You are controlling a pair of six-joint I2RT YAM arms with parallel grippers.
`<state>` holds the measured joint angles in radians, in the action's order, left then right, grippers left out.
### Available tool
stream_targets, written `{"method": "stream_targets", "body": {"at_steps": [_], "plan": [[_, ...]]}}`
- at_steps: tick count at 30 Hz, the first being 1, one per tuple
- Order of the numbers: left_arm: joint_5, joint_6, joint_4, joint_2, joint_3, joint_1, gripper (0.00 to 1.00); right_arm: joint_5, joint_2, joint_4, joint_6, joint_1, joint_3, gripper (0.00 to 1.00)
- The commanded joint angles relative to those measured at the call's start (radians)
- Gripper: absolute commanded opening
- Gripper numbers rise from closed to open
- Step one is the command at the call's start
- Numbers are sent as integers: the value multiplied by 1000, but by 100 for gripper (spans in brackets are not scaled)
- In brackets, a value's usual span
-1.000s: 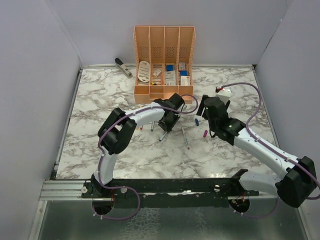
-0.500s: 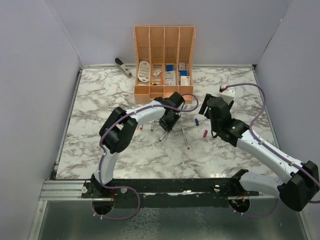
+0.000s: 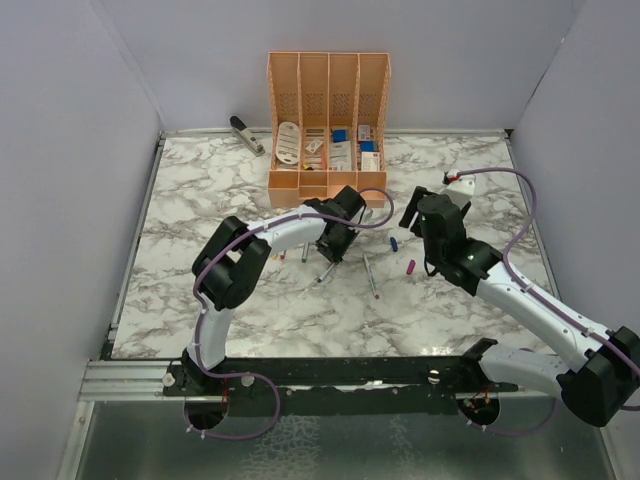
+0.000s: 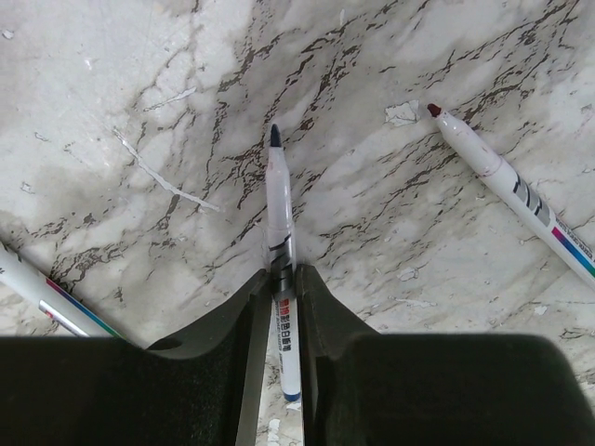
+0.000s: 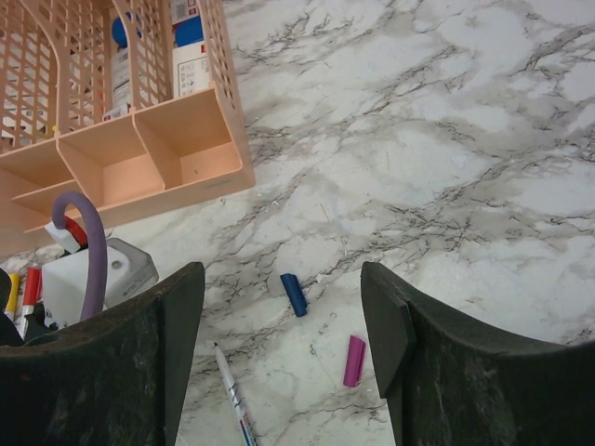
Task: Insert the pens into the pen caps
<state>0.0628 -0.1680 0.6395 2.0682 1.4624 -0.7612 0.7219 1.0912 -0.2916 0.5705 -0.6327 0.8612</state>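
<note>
My left gripper (image 4: 283, 271) is shut on a grey-white pen (image 4: 279, 204) with a dark tip, which lies on the marble pointing away from the jaws. Another pen (image 4: 507, 181) with a red tip lies to its right, and a further pen (image 4: 37, 288) shows at the lower left. My right gripper (image 5: 282, 279) hangs open above the table. Below its fingers lie a blue cap (image 5: 294, 294), a magenta cap (image 5: 354, 360) and one more pen (image 5: 232, 395). From above, the left gripper (image 3: 335, 245) sits left of the blue cap (image 3: 394, 242) and magenta cap (image 3: 410, 266).
An orange organizer (image 3: 328, 100) with white stationery stands at the back centre, close behind both grippers. A grey stapler (image 3: 246, 134) lies at the back left. Grey walls enclose the marble table (image 3: 200, 200) on three sides.
The left jaws have closed in on the pen. The right gripper has turned and shifted slightly, staying open.
</note>
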Motion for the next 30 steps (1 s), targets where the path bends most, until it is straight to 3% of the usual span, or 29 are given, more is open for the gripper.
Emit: {"method": "stream_targets", "body": {"at_steps": [1,12,14,16,23,30], "plan": [[48,-22,95,182,-161,-13,18,36,-12,-14,18,5,2,68],[71,8,122,209,-151,-14,20,25,21,4,8,6,19,68],[74,14,122,215,-153,-14,13,29,22,2,8,7,19,68],[78,17,119,220,-150,-14,0,35,22,-1,8,7,17,68],[107,24,62,199,-156,-12,0,43,54,-74,94,37,13,66],[74,33,52,110,-149,-7,0,-90,105,-83,98,156,0,62]]}}
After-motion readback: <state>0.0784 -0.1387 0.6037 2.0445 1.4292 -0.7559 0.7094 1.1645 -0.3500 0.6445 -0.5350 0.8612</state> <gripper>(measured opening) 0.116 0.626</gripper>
